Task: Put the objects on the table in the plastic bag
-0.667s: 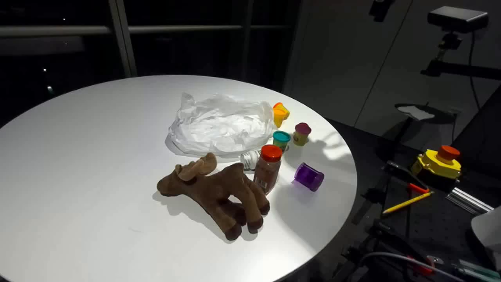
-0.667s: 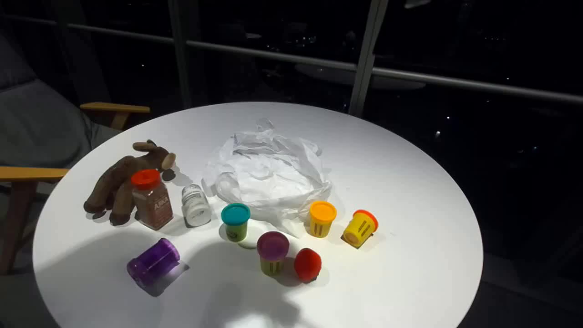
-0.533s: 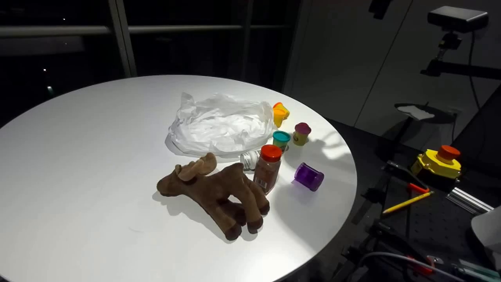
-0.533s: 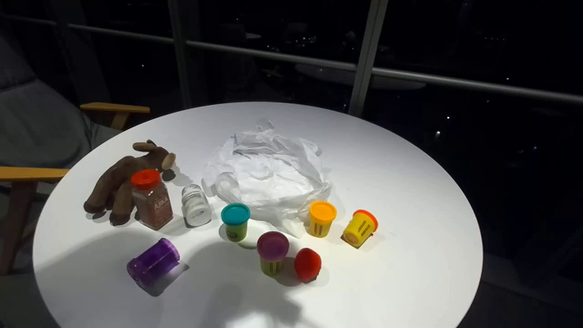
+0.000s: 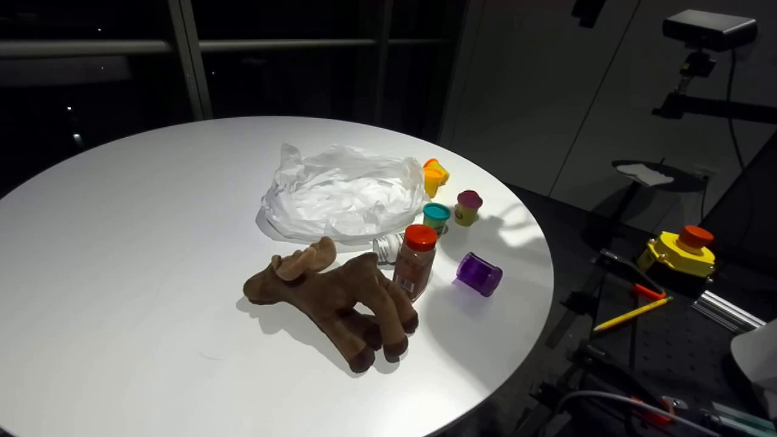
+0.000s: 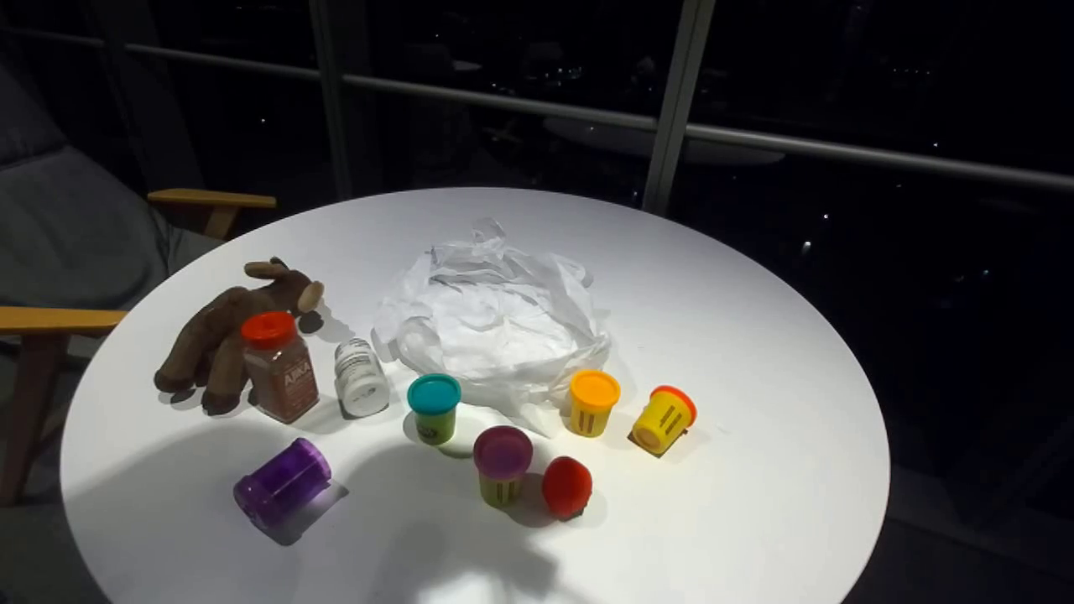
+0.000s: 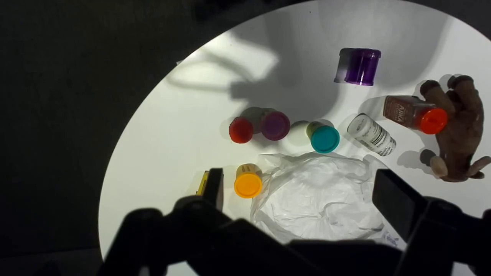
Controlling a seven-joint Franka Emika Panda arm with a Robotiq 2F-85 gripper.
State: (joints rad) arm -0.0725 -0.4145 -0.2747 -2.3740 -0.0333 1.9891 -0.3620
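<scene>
With empty fingers [image 7: 397, 203] parted, apparently still to pack everything, including plush moose [image 7: 462, 132], wrist-view two o'clock from plastic bag [image 7: 322, 191].

Round white table [image 6: 738, 319]: I'm noting plastic bag [image 6: 495, 335], plush animal [image 5: 331, 297] and red piece [image 6: 567, 486] resting; white bottle [image 6: 362, 382], purple container [image 6: 285, 485], yellow tub [image 6: 664, 421] lying on their sides; red-capped jar [image 6: 282, 373], teal-lidded tub [image 6: 435, 409], magenta-lidded tub [image 6: 503, 466], orange-lidded tub [image 6: 593, 404] standing.

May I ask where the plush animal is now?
In an exterior view, the plush animal is near the left edge of the table, behind the red-capped jar.
</scene>
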